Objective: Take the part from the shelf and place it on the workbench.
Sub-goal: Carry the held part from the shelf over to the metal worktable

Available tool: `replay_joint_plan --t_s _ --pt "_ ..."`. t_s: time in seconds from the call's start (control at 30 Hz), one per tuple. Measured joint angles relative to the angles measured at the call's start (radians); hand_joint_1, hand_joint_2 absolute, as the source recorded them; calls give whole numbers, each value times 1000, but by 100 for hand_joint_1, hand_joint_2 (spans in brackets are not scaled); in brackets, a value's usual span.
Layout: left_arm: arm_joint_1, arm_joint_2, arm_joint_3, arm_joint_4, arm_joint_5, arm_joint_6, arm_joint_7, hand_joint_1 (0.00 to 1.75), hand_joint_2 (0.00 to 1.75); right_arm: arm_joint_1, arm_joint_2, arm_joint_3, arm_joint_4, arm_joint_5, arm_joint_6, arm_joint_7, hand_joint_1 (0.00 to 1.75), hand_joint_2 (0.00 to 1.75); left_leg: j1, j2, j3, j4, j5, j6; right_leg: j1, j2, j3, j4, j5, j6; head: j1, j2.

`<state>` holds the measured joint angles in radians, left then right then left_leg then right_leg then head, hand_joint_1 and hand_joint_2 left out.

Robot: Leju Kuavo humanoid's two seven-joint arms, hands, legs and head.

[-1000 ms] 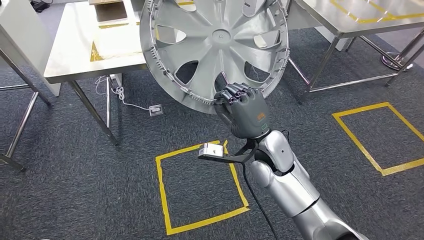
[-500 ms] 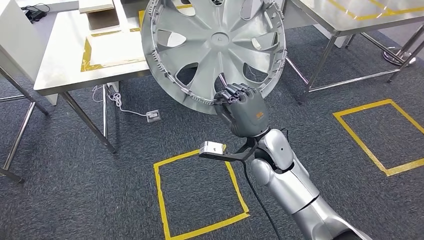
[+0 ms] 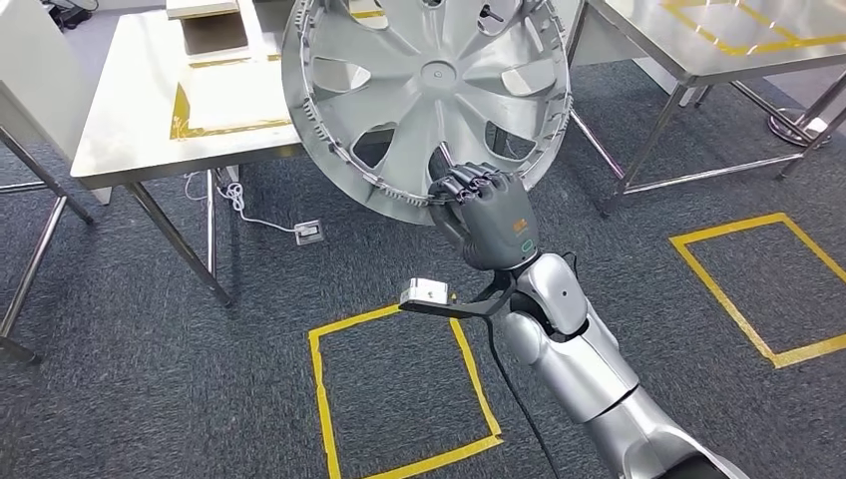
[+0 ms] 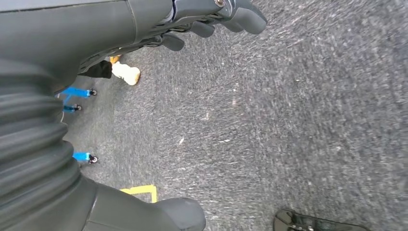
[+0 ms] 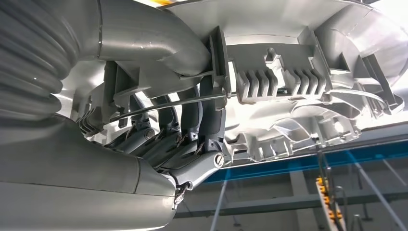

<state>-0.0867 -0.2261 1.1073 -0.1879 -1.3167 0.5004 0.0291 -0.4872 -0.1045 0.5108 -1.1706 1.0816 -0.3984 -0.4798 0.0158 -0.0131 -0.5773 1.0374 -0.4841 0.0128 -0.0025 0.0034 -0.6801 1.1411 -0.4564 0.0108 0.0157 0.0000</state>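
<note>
Silver plastic, spoked and ribbed round the rim: that's your wheel cover (image 3: 429,95), held up on edge above the grey carpet (image 3: 150,379), in front of the steel worktop (image 3: 130,110). Your right hand (image 3: 486,215) has its fingers (image 5: 190,115) hooked through a spoke opening, clamped on the lower rim. Your left hand (image 4: 144,29) hangs over carpet, fingers loosely apart, holding nothing.

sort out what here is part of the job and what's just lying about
Part of the job:
- wheel cover, gripped at its lower rim by the right hand
- steel workbench ahead on the left, with a yellow tape outline on top

Just lying about:
- second steel table on the right
- yellow tape squares on the carpet
- white cable and socket under the workbench
</note>
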Motion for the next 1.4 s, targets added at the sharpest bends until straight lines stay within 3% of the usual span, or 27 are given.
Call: replay_joint_plan --t_s 0.07,0.13,0.23,0.33,0.37,0.4,0.43,0.5,0.57,0.73,0.8,0.87,0.9,0.93,1.0,1.03,1.07,1.1,1.2,1.27,1.37,1.4 --pt "-1 -1 0 0 -2 0 3 0 175 3 -3 -1 -2 0 -4 4 175 175 -2 -1 8 -1 -10 -10 7 0 44 -100 32 -10 -1 0" --pt "-1 -2 0 0 -2 0 5 0 175 8 -4 -2 -5 3 -8 7 175 175 -3 -1 11 -6 -13 -22 12 2 53 -119 24 -17 -1 0" --pt "-2 -1 0 0 -3 0 6 0 175 17 -6 -7 -8 3 -8 12 175 175 -2 3 -1 24 -35 -38 3 2 68 -131 20 -31 -2 0" --pt "-1 -1 -1 0 -3 -1 6 0 175 22 -6 -12 -10 6 -6 14 175 175 -2 6 -102 207 -106 -47 2 0 82 -134 10 -45 -4 0" --pt "0 -1 -1 0 -3 -2 6 0 175 24 -6 -13 -10 9 -4 14 175 175 -2 6 -137 261 -116 -49 3 0 87 -134 5 -47 -4 0" --pt "0 -1 -1 0 -3 -3 6 0 175 26 -6 -13 -10 11 -1 14 175 175 -2 6 -156 281 -105 -49 4 1 94 -134 -1 -47 -4 0" --pt "1 -1 -1 0 -3 -4 6 0 175 27 -6 -13 -10 12 1 15 175 175 -2 7 -155 260 -73 -48 4 2 103 -133 -8 -46 -4 0" --pt "0 0 -1 0 -8 -5 4 0 175 29 -7 -15 -11 13 4 15 175 175 -3 7 -108 131 17 -41 5 4 123 -132 -23 -41 -4 0" --pt "0 0 -2 0 -18 -5 2 0 175 31 -10 -18 -16 12 1 16 175 175 -5 7 -59 21 57 -30 8 4 131 -128 -36 -32 -5 0" --pt "1 0 -13 0 -34 -5 -13 0 175 66 -29 -39 -50 8 -11 21 175 175 -4 3 -37 -11 39 -1 8 3 123 -103 -62 -2 -2 0" --pt "0 1 -15 0 -32 -5 -20 0 175 70 -32 -46 -56 15 -10 22 175 175 -1 4 -28 -13 32 7 3 1 65 4 -107 12 2 0" --pt "0 2 -15 0 -29 -6 -20 0 175 70 -32 -48 -56 27 -6 23 175 175 -1 6 -19 -13 23 9 -3 1 -21 141 -147 21 3 0" --pt "0 2 -15 0 -29 -8 -17 0 175 70 -32 -48 -56 31 -3 24 175 175 0 6 -13 -13 18 8 -6 1 -48 173 -142 23 4 0" --pt "0 2 -15 0 -29 -9 -14 0 175 70 -32 -48 -56 34 -1 25 175 175 0 6 -6 -12 12 6 -8 1 -55 163 -115 24 3 0" --pt "0 2 -15 0 -29 -11 -11 0 175 69 -32 -48 -56 35 3 25 175 175 3 3 13 -12 -2 0 -12 0 -15 39 -20 23 4 0" --pt "0 2 -15 0 -29 -11 -10 0 175 67 -32 -48 -57 35 4 25 175 175 2 2 20 -11 -9 -5 -11 -1 13 -28 14 21 4 0" --pt "-1 2 -16 0 -29 -11 -9 0 175 63 -31 -48 -57 35 5 24 175 175 1 0 23 -11 -14 -11 -9 0 35 -81 31 17 4 0" --pt "-2 3 -16 0 -29 -11 -7 0 175 59 -31 -48 -58 34 5 23 175 175 0 0 24 -12 -17 -17 -7 0 47 -108 33 11 4 0" --pt "-2 3 -17 0 -29 -11 -4 0 175 48 -32 -48 -56 22 6 18 175 175 -1 0 28 -16 -23 -36 -5 2 59 -120 19 -11 3 0" --pt "-2 4 -19 -1 -31 -11 -4 0 175 44 -32 -48 -53 14 4 15 175 175 0 3 9 33 -49 -45 -8 1 73 -126 13 -27 -1 0" --pt "-1 7 -25 0 -34 -12 -3 0 175 46 -29 -48 -49 12 -1 13 175 175 0 6 -108 227 -111 -49 -4 0 88 -127 1 -42 -5 0" --pt "0 9 -25 0 -34 -13 -3 0 175 49 -28 -48 -48 13 -2 12 175 175 0 6 -141 270 -111 -48 -2 1 93 -127 -4 -44 -6 0"
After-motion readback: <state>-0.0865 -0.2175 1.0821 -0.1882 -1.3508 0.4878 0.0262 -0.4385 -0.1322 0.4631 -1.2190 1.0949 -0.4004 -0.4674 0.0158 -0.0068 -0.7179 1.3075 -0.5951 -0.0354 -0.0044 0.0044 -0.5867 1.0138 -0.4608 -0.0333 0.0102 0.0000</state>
